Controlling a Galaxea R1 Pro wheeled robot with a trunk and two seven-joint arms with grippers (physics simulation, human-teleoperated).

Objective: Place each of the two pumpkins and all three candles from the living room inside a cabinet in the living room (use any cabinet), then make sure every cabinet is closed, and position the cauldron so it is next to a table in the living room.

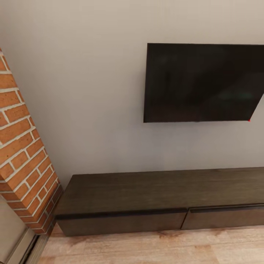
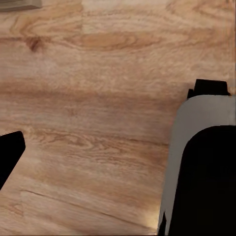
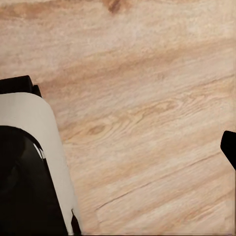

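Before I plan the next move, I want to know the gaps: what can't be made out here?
- Cabinet, head view: its right end is cut off by the picture edge; the drawer fronts are shut, so the insides are hidden.
- TV, head view: right side cut off by the edge.
- Both wrist views look down at wood floor; whether either hand is open or shut cannot be told.

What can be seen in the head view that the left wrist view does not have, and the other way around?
The head view has the long dark-brown cabinet against the wall, both visible drawer fronts shut and its top bare, a black television mounted above it, and a brick column at the left. The left wrist view has a grey-and-black part of the robot's body and a dark fingertip at the frame's edge. Both have the pale wooden floor.
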